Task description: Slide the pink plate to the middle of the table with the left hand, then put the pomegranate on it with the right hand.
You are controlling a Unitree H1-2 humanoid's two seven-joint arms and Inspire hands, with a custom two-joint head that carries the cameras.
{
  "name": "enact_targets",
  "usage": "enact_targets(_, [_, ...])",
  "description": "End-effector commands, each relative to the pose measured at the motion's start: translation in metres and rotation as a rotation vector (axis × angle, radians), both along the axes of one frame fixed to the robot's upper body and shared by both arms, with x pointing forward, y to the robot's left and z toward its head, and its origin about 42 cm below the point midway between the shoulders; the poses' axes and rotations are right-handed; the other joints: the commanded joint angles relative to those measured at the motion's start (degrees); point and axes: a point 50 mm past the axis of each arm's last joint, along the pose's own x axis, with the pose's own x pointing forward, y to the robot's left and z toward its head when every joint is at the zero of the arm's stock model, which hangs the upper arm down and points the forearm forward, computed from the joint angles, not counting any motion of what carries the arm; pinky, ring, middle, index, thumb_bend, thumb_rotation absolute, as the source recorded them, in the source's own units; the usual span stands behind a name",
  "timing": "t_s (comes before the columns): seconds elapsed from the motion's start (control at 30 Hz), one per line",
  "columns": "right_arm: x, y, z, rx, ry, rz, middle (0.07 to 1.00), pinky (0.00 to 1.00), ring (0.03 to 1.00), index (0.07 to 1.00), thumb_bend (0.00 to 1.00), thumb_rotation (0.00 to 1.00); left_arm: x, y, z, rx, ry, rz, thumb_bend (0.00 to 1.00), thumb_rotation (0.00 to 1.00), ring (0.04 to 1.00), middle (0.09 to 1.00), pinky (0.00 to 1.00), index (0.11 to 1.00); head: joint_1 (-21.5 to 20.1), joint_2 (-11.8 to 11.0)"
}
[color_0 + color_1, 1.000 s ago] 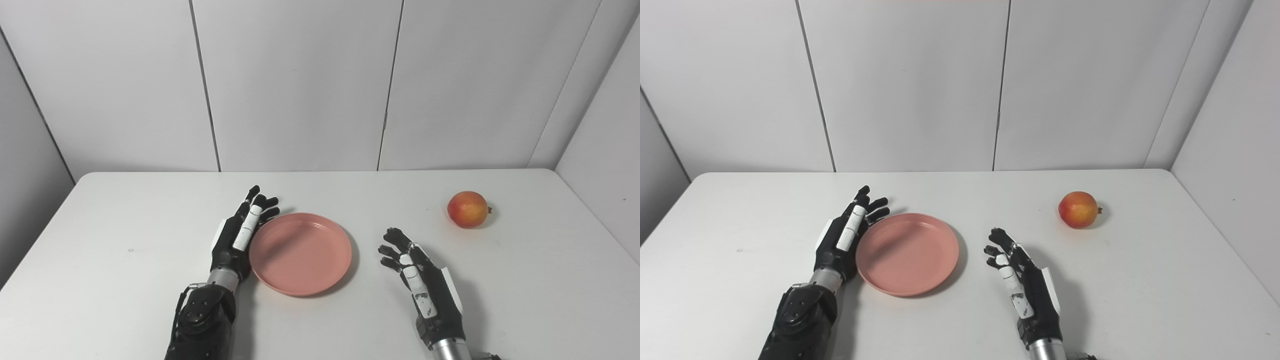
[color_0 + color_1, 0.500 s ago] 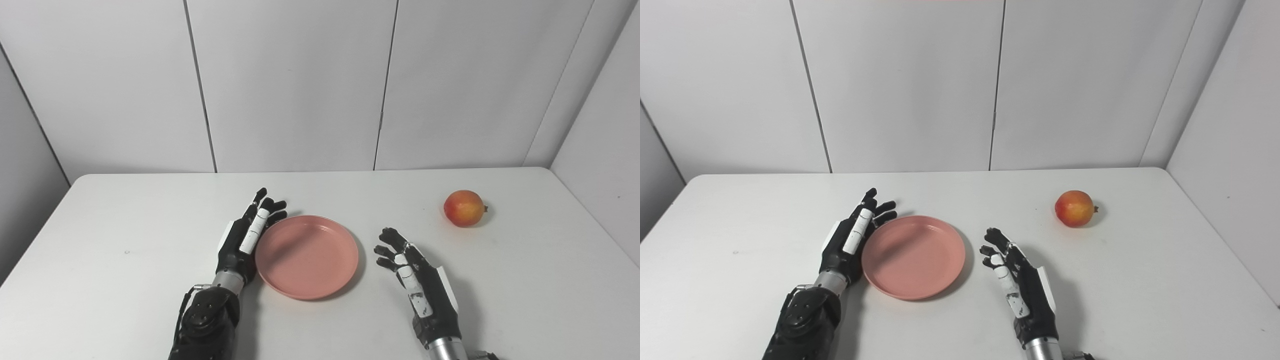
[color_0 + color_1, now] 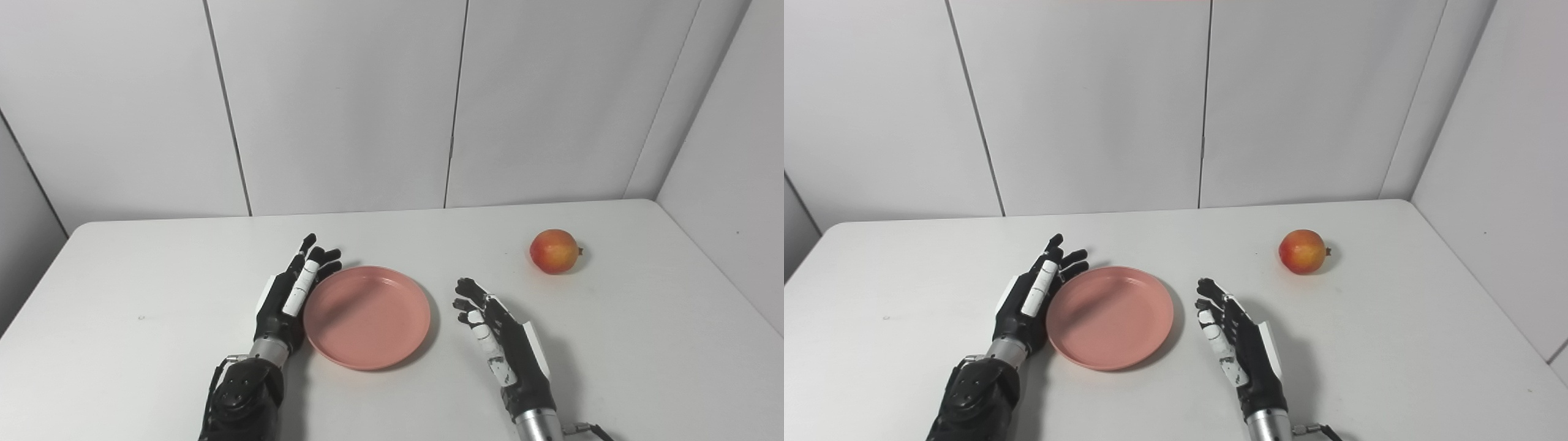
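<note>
The pink plate (image 3: 366, 316) sits near mid-counter, the flat, empty left hand (image 3: 289, 297) against its rim. The pomegranate (image 3: 554, 251) lies untouched, well beyond the spread, empty right hand (image 3: 499, 331).

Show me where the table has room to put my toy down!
The table is bare left of the left hand, and along the back behind the pink plate. There is also room right of the right hand, in front of the pomegranate. Crowded: the middle, where the plate sits between both hands.

White table (image 3: 153, 343), pink plate (image 3: 366, 317) near centre (empty), pomegranate (image 3: 554, 251) far right
</note>
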Motion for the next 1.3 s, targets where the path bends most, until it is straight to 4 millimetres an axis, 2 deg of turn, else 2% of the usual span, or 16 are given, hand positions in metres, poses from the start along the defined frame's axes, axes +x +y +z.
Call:
enact_targets(0.0, [0.005,-0.004,0.031,-0.044,-0.15,-0.032,0.828,0.78,0.813,0.82,0.78,0.9,-0.005,-0.002,-0.016,0.0,0.067,-0.005,0.86,0.73,0.822,0.808,0.86,0.944,-0.24,-0.32])
enact_targets(0.23, [0.015,-0.011,0.066,-0.143,-0.253,-0.08,0.818,0.71,0.811,0.854,0.77,0.92,-0.003,0.0,-0.021,-0.003,0.078,-0.006,0.87,0.73,0.816,0.809,0.86,0.953,-0.94,-1.04])
enact_targets(0.5, [0.033,-0.024,0.096,-0.356,-0.321,-0.119,0.82,0.78,0.8,0.844,0.73,0.94,-0.002,0.0,-0.025,-0.002,0.074,-0.005,0.84,0.73,0.815,0.807,0.86,0.954,-1.16,-1.77])
enact_targets(0.77, [0.053,-0.041,0.119,-0.629,-0.339,-0.171,0.815,0.66,0.759,0.815,0.8,0.92,-0.005,-0.004,-0.029,-0.014,0.083,-0.006,0.86,0.73,0.825,0.815,0.86,0.962,-1.13,-2.16])
enact_targets(0.87, [0.061,-0.049,0.126,-0.776,-0.359,-0.201,0.821,0.68,0.77,0.809,0.81,0.94,-0.005,-0.005,-0.029,-0.021,0.086,-0.004,0.86,0.73,0.823,0.815,0.86,0.96,-1.12,-2.15])
enact_targets(1.0, [0.08,-0.064,0.139,-0.98,-0.387,-0.219,0.819,0.79,0.805,0.802,0.79,0.91,-0.006,-0.005,-0.03,-0.022,0.083,-0.003,0.85,0.73,0.823,0.817,0.86,0.961,-0.92,-2.02])
enact_targets(1.27, [0.11,-0.088,0.155,-1.133,-0.378,-0.246,0.787,0.79,0.785,0.77,0.83,0.87,-0.008,-0.006,-0.029,-0.019,0.08,-0.003,0.86,0.74,0.818,0.809,0.86,0.964,-0.65,-1.69])
